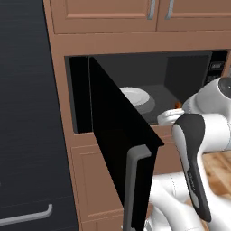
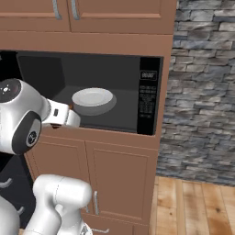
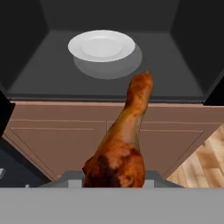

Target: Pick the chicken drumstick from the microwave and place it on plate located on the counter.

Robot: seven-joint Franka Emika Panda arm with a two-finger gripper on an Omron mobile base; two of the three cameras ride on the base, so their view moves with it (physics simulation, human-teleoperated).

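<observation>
The chicken drumstick [image 3: 120, 144] is sitting clamped in the gripper [image 3: 114, 177], thick end between the closed fingers and narrow end pointing toward the microwave [image 3: 109, 83], outside its opening and in front of the brown cabinet doors [image 3: 61, 135]. A white dish [image 3: 101, 45] is resting on the microwave floor. The microwave door [image 1: 119, 140] is standing open.
</observation>
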